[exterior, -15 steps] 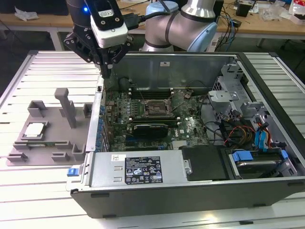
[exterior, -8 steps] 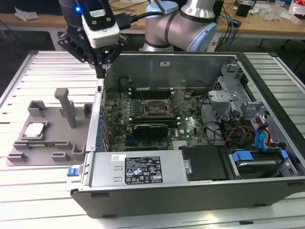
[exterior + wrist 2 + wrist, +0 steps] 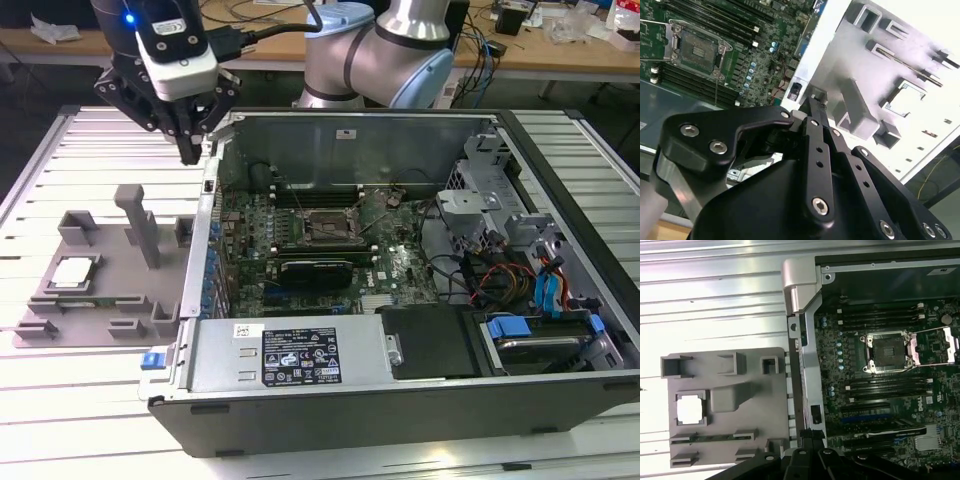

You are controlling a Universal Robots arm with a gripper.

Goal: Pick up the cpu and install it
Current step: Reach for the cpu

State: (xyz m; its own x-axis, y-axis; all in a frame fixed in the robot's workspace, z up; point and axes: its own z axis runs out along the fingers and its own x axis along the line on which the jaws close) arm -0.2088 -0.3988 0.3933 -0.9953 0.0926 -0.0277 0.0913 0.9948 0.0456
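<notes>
The cpu is a small silver square lying flat in a recess of the grey fixture tray, at the exterior view's left. It shows as a bright square in the first wrist view and in the second wrist view. My gripper hangs high above the back edge of the tray, beside the computer case's wall, well apart from the cpu. Its black fingers are shut with nothing between them. The open socket sits on the green motherboard inside the case.
The open computer case fills the table's middle and the exterior view's right, with drive bays and cables inside. Tall grey posts rise from the tray. The arm's body stands behind the case.
</notes>
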